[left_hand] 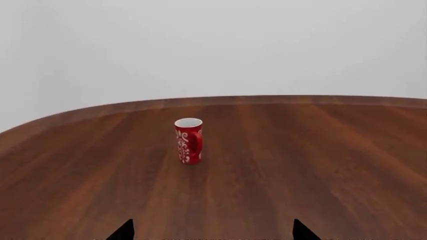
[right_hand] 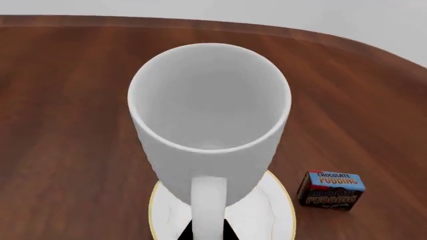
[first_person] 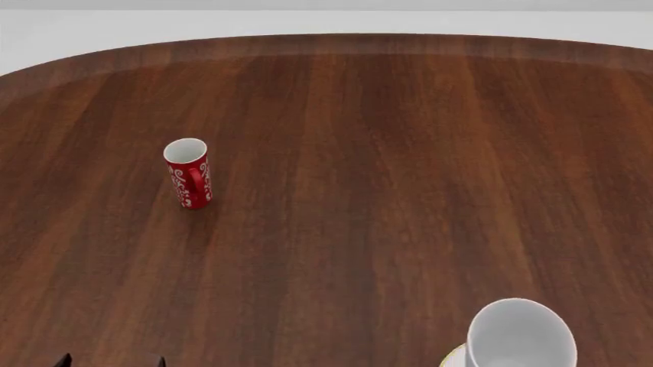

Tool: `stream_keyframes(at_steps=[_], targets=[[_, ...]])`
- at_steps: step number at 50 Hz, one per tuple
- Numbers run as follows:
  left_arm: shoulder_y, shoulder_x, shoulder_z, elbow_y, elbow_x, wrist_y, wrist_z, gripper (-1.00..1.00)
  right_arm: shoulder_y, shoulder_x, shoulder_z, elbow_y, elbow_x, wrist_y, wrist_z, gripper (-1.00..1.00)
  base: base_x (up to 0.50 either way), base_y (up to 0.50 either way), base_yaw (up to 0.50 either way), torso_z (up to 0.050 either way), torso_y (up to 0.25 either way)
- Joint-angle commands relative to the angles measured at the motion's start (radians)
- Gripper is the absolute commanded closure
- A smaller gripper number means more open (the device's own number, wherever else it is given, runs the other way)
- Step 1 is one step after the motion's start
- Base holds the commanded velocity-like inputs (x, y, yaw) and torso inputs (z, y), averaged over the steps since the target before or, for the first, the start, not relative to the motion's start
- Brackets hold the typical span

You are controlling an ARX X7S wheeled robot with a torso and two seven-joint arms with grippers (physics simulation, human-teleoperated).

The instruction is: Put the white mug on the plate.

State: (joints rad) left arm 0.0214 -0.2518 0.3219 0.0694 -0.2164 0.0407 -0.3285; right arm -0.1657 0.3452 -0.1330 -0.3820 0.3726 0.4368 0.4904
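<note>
The tall white mug (right_hand: 209, 115) stands upright over the plate (right_hand: 270, 210), a white plate with a thin tan rim; I cannot tell whether its base touches it. My right gripper (right_hand: 207, 233) is shut on the mug's looped handle (right_hand: 209, 205), one dark fingertip on each side. In the head view the white mug (first_person: 521, 335) fills the near right corner, a sliver of the plate (first_person: 453, 356) shows beside it, and the right gripper is out of view. My left gripper (left_hand: 213, 231) is open and empty, low over the wood.
A small red mug with white swirls (first_person: 188, 173) stands upright at the left of the wooden table (first_person: 388, 153), well ahead of the left gripper, where it shows as the red mug (left_hand: 189, 140). A chocolate pudding box (right_hand: 330, 190) lies beside the plate.
</note>
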Motion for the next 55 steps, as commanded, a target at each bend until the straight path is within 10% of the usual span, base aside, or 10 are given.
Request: stream_keyframes(at_steps=[1, 55], targets=[[-0.003, -0.001, 0.009, -0.007, -0.002, 0.002, -0.001, -1.00, -0.075, -0.009, 0.033, -0.016, -0.017, -0.047, 0.027, 1.00, 0.00, 0.00, 0.00, 0.000, 0.000], [0.002, -0.019, 0.024, 0.031, -0.010, -0.007, -0.033, -1.00, 0.094, -0.070, 0.031, 0.424, 0.013, -0.219, -0.092, 1.00, 0.00, 0.00, 0.00, 0.000, 0.000]])
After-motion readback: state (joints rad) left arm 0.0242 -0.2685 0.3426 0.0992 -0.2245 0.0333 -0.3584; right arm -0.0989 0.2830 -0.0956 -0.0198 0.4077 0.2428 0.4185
